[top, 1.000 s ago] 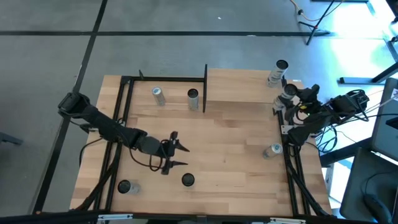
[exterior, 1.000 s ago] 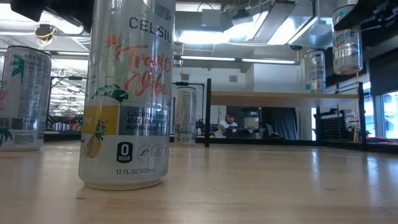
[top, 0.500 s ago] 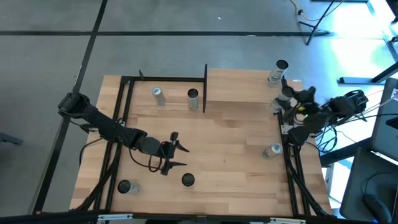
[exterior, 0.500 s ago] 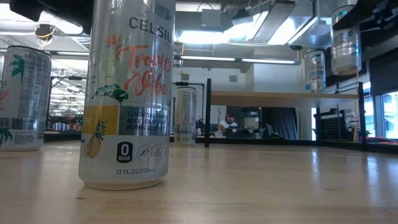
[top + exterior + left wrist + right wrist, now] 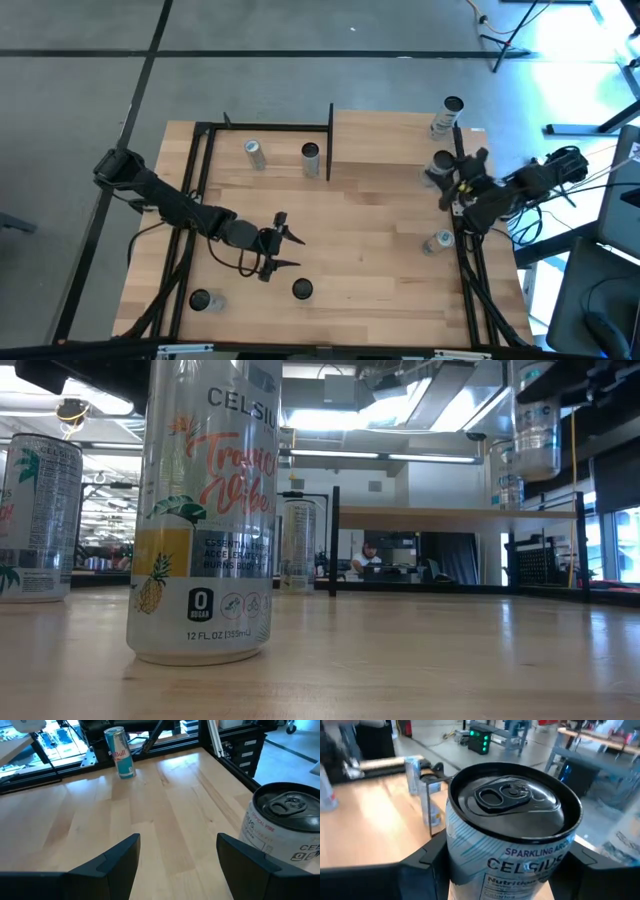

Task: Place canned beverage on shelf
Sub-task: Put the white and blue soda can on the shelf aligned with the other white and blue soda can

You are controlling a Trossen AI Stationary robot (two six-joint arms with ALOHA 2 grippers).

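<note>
One Celsius sparkling can (image 5: pixel 512 827) sat clamped in the right pincer (image 5: pixel 452 181) above the shelf (image 5: pixel 385 140), left pincer (image 5: pixel 290 248) gaping empty over the bench (image 5: pixel 370 240) near another Celsius can (image 5: pixel 120 753).

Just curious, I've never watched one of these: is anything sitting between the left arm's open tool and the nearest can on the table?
No. In the high view, only bare tabletop separates the left tool from the can.
</note>
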